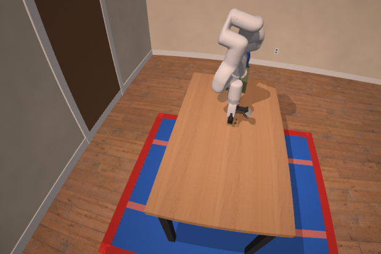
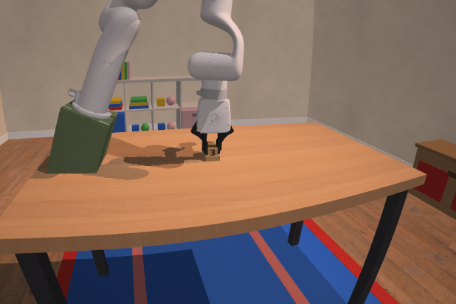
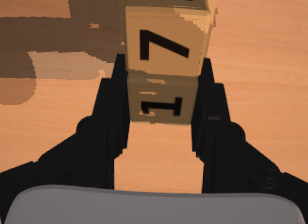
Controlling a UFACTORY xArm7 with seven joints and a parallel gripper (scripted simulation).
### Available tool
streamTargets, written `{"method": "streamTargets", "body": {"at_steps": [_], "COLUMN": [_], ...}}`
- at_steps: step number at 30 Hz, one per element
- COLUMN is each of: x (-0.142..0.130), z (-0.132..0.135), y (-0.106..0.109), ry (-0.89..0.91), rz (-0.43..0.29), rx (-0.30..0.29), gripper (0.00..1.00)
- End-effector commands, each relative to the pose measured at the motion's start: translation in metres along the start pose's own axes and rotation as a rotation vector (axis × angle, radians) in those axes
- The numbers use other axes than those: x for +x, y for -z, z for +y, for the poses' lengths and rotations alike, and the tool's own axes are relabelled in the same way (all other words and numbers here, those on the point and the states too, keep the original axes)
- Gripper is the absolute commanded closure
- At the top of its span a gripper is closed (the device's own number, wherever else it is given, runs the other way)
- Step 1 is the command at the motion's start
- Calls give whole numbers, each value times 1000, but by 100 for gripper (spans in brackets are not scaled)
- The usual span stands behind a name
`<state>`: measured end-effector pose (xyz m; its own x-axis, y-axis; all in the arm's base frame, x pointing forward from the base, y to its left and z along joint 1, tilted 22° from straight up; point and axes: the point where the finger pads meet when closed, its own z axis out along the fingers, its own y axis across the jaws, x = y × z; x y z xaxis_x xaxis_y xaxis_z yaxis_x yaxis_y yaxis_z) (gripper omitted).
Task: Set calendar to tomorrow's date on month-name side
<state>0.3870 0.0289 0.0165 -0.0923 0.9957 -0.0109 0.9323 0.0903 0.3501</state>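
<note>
above the tray (image 1: 237, 126) (image 2: 212, 158), the gripper (image 1: 230, 121) (image 2: 212, 153) (image 3: 162, 76) points down, its black fingers clamped on the near cube (image 3: 162, 84), one against each side of it. that cube shows a 1 on its upper face and the cube beside it a 7 on its upper face in the wrist view, both digits lying sideways there. past the 7, at the picture's edge, is another face with a digit partly cut off; i cannot tell which cube it belongs to.

the tray lies on the wooden table (image 1: 222, 165) (image 2: 236, 183) (image 3: 157, 162), and just over its rim in the exterior view a face with an upright 3 (image 2: 212, 152) looks out. whether the clamped cube touches the tray's floor, i cannot tell. the white arm (image 1: 232, 48) (image 2: 221, 2) reaches over to the tray from a green pedestal (image 1: 245, 86) (image 2: 79, 144), well apart from it. behind the tray, beyond the table, stands a white shelf unit (image 2: 152, 96).
</note>
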Motion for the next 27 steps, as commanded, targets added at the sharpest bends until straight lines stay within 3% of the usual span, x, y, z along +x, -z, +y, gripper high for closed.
{"method": "streamTargets", "body": {"at_steps": [1,27], "x": [0,0], "z": [1,0], "y": [0,7], "ry": [0,0], "rz": [-3,-3], "rx": [-20,-19], "gripper": [71,71]}}
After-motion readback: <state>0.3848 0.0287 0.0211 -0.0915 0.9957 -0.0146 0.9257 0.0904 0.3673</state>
